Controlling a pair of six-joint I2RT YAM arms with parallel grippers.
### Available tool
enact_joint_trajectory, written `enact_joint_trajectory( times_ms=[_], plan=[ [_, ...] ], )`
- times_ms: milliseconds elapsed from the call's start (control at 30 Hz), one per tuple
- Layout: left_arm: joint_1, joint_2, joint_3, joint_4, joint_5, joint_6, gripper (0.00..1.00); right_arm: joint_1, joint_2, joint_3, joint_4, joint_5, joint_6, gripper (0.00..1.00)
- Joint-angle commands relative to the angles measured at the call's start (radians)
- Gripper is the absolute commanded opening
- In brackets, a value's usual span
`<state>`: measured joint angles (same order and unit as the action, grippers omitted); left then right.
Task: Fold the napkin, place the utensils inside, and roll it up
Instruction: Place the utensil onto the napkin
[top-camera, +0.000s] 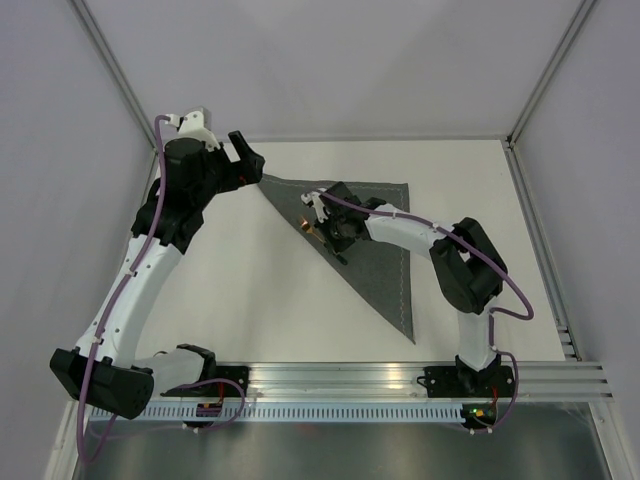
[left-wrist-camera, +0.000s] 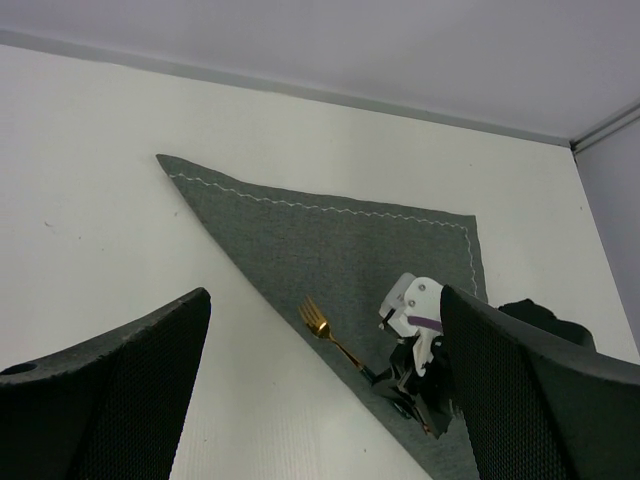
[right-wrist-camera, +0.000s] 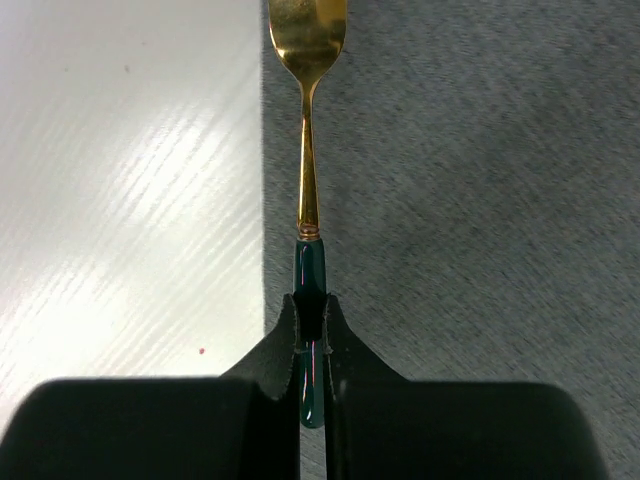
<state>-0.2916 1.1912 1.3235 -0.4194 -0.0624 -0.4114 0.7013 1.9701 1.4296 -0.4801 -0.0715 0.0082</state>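
One white table (top-camera: 250, 290), pale walls (top-camera: 330, 60); left claw (top-camera: 252, 168) apart, right claw (right-wrist-camera: 311, 310) clamped on fork (right-wrist-camera: 307, 150) over grey napkin (top-camera: 380, 285)

White worktop (top-camera: 260, 300) with a dark grey napkin (top-camera: 385, 270) lying flat on it (folded into a triangle), centre to upper right of the top view.

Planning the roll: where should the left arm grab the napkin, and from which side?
Likely the far-left tip of the napkin: it lies flat beside bare table, closest to the open left gripper and clear of the fork in the right gripper. Come in low from the left.
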Motion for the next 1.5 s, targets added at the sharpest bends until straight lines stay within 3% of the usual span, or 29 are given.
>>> enact_joint_trajectory(
  times_ms=[0, 1467],
  plan=[
    [0.006, -0.001, 0.043, -0.004, -0.016, -0.020, 1.00, 0.032, 0.029, 0.011, 0.031, 0.041, 0.027, 0.01],
    [0.014, 0.011, 0.039, -0.009, -0.007, -0.010, 1.00, -0.003, 0.052, -0.014, 0.066, 0.026, 0.027, 0.01]
  ],
)
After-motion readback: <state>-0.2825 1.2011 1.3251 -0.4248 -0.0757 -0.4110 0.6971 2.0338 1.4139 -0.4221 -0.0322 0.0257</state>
